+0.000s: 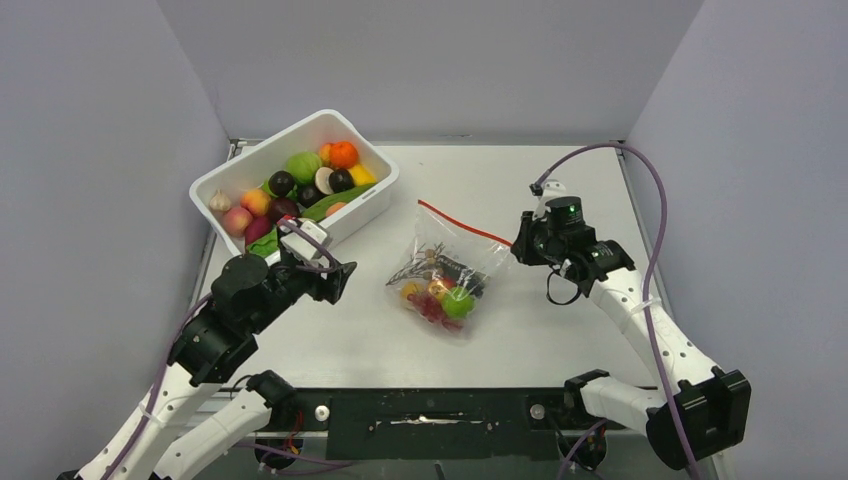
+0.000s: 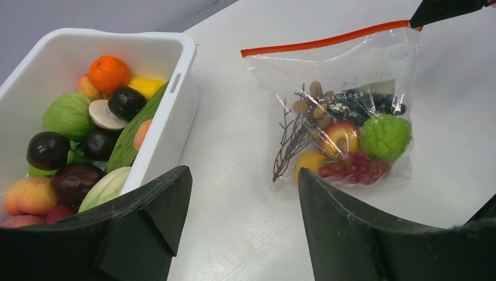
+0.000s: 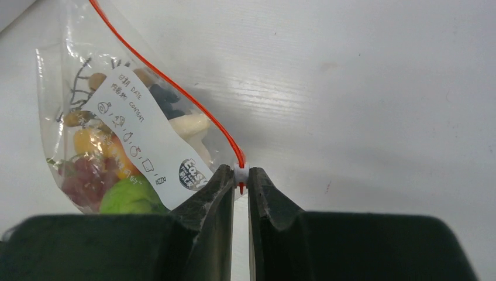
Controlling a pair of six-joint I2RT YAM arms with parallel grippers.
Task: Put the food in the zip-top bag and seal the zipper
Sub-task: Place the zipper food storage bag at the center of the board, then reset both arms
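Pinching one zipper (image 2: 326,40) in right jaws, left jaws wide, one zip-top bag (image 1: 441,276)

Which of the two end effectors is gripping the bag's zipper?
The right end effector: it pinches the zipper end. The left end effector stands open beside the white bin, holding nothing.

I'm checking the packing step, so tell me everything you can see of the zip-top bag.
The zip-top bag is a clear, crinkly plastic pouch with a white printed label, lying on the white table. Its red-orange zipper runs straight along the mouth. Inside sit a green piece, red grapes, yellow fruit and dark twigs. The right gripper pinches the zipper's end between its fingers.
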